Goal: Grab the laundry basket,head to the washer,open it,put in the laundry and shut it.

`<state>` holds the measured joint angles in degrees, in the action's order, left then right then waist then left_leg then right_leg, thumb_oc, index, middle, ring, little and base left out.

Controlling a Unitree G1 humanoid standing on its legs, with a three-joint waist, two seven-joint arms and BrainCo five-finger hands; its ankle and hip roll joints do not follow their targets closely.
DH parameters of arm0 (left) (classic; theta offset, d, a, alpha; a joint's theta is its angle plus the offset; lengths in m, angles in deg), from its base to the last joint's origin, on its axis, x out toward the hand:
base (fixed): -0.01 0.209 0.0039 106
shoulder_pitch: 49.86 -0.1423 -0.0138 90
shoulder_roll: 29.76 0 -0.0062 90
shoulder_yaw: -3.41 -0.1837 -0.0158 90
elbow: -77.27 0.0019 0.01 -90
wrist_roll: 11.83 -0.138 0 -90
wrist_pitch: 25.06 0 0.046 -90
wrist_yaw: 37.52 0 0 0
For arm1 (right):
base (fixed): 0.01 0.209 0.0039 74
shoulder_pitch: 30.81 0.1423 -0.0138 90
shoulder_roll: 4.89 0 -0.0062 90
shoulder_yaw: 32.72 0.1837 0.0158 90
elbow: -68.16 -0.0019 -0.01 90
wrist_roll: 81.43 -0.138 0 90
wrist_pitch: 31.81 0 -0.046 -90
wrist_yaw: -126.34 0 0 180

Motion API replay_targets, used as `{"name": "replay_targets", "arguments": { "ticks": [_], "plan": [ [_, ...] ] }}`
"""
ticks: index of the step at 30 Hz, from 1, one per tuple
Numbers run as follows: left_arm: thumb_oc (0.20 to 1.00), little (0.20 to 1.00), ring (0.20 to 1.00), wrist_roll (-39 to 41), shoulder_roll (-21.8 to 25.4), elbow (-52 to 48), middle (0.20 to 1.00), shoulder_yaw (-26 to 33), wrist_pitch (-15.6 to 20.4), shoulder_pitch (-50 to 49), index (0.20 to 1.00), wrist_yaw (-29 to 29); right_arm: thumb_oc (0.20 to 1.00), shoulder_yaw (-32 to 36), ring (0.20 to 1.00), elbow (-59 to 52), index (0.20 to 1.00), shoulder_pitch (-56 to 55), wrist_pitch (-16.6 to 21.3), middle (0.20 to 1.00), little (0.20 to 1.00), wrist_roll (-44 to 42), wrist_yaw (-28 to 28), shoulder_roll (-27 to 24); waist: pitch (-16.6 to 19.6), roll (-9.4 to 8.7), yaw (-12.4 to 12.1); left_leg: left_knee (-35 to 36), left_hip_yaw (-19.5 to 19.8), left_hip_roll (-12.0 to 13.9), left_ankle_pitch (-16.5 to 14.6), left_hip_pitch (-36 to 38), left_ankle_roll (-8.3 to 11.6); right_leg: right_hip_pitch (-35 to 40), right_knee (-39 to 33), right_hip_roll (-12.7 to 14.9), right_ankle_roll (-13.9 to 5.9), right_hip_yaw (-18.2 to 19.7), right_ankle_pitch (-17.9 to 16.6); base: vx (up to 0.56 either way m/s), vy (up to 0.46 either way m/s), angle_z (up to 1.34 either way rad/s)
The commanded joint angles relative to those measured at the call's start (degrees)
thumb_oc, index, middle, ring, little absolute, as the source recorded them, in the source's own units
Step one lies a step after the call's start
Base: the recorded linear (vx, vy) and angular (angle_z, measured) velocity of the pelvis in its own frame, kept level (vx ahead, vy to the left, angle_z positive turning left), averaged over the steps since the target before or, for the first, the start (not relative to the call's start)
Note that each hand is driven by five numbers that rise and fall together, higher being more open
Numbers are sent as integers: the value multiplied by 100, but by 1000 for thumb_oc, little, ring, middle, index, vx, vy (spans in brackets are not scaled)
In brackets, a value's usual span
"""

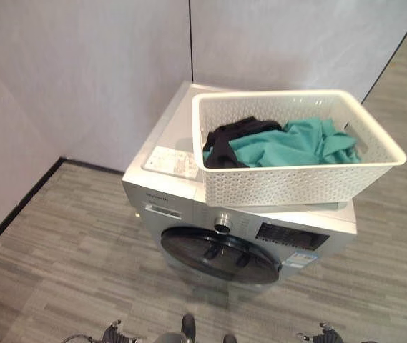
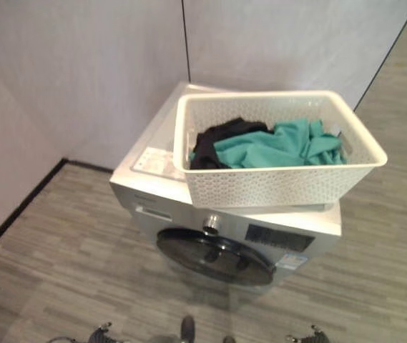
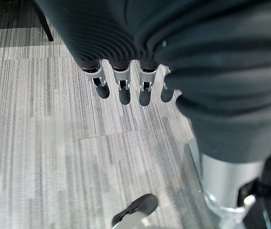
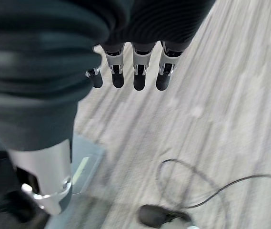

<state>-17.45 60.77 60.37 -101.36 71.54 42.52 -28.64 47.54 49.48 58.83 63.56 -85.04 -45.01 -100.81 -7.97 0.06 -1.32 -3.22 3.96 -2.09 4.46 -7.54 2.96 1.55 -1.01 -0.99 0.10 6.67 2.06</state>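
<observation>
The washer [image 1: 189, 207] stands in the corner, its round dark door [image 1: 217, 254] closed. On top sits the white laundry basket [image 1: 296, 182], teal and black laundry [image 1: 289, 143] inside. The left hand [image 3: 125, 86] and right hand [image 4: 135, 71] hang over the floor, fingers straight, holding nothing.

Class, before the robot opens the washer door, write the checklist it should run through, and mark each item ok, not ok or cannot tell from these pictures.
1. Laundry basket set down on top of the washer: ok.
2. Laundry in the basket, teal cloth and black cloth: ok.
3. Washer door shut and facing the robot: ok.
4. Left hand free, fingers straight over the floor: ok.
5. Right hand free, fingers straight, holding nothing: ok.
6. Basket steady on the washer: cannot tell; its right end seems to overhang the top.
</observation>
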Motion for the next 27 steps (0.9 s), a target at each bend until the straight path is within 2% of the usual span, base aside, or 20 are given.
{"name": "replay_targets", "arguments": {
  "ticks": [1, 2, 5, 9, 11, 12, 14, 17, 19, 22, 25, 27],
  "plan": [
    [1000, 1000, 1000, -106, -77, 127, 1000, 73, 174, 305, 1000, 231, 1000, 96, 1000, -178, 1000, 129, 216, 1000, 1000, -4, 180, -190, 65, -239, 39, -997, 102, -397, -1210, -24, -307, -173, -121, 18, -509, 172, -153, -145, 98, -6],
    [1000, 1000, 1000, -129, -93, 147, 1000, 49, 190, 320, 1000, 241, 1000, 36, 1000, -247, 1000, 169, 228, 1000, 1000, -3, 157, -185, 82, -264, 83, -1013, 206, -356, -1328, 178, -290, -269, -92, 38, -512, 159, -184, -115, 78, -10],
    [1000, 1000, 1000, -127, -108, 171, 1000, 13, 187, 374, 1000, 242, 1000, -22, 1000, -372, 1000, 247, 229, 1000, 1000, -27, 117, -187, 80, -256, 160, -978, 331, -303, -1373, 370, -248, -406, -69, 57, -563, 157, -261, -126, 106, -16],
    [1000, 1000, 1000, -141, -109, 84, 1000, -62, 227, 408, 1000, 234, 1000, -45, 1000, -550, 1000, 300, 225, 1000, 1000, -72, 148, -170, 72, -208, 236, -838, 259, -263, -1456, 482, -267, -580, -22, 121, -671, 250, -421, -126, 149, 5],
    [1000, 1000, 1000, -250, -69, 13, 1000, -140, 236, 442, 1000, 285, 1000, -58, 1000, -754, 1000, 397, 236, 1000, 1000, -17, 243, -174, 12, -186, 255, -742, 201, -293, -1488, 481, -326, -757, 3, 202, -820, 315, -576, -154, 155, -9],
    [1000, 1000, 1000, -250, -69, 13, 1000, -140, 236, 444, 1000, 285, 1000, -56, 1000, -756, 1000, 397, 235, 1000, 1000, -16, 244, -174, 14, -186, 252, -743, 199, -293, -1488, 477, -326, -760, 2, 201, -821, 317, -578, -212, 197, -36],
    [1000, 1000, 1000, -542, 84, -175, 1000, -318, 283, 442, 1000, 335, 1000, 21, 1000, -1209, 1000, 466, 289, 1000, 1000, 76, 385, -270, -62, -145, 261, -557, 63, -379, -1414, 292, -409, -1132, -141, 385, -1057, 394, -858, -274, 258, -41],
    [1000, 1000, 1000, -720, 143, -137, 1000, -365, 307, 414, 1000, 346, 1000, -7, 1000, -1350, 1000, 552, 322, 1000, 1000, 333, 480, -383, -108, -128, 272, -506, 17, -409, -1383, 196, -442, -1334, -222, 440, -1157, 412, -974, -187, 153, -28],
    [1000, 1000, 1000, -842, 215, -89, 1000, -366, 261, 398, 1000, 324, 1000, -40, 1000, -1526, 1000, 635, 326, 1000, 1000, 444, 524, -460, -109, -118, 240, -523, -18, -408, -1307, 51, -472, -1364, -50, 368, -1124, 344, -758, -196, 98, -40],
    [1000, 1000, 1000, -964, 274, -28, 1000, -234, 248, 232, 1000, 230, 1000, 12, 1000, -2071, 1000, 372, 346, 1000, 1000, 762, 545, -622, 55, -128, 122, -387, 16, -403, -1210, 54, -499, -1009, 284, 315, -990, 397, -390, -51, 63, -28],
    [1000, 1000, 1000, -939, 290, -49, 1000, -90, 329, 21, 1000, 160, 1000, 96, 1000, -2343, 1000, 113, 374, 1000, 1000, 1106, 587, -766, 160, -110, 52, -312, 6, -344, -1161, 118, -516, -727, 377, 340, -971, 376, -237, -23, 1, -14],
    [1000, 1000, 1000, -998, 300, -76, 1000, 30, 339, -120, 1000, 135, 1000, 253, 1000, -3132, 1000, -326, 353, 1000, 1000, 1499, 558, -895, 246, -135, 16, -325, -20, -326, -1165, 97, -507, -551, 366, 356, -962, 414, -141, -52, -22, -8]
  ]
}}
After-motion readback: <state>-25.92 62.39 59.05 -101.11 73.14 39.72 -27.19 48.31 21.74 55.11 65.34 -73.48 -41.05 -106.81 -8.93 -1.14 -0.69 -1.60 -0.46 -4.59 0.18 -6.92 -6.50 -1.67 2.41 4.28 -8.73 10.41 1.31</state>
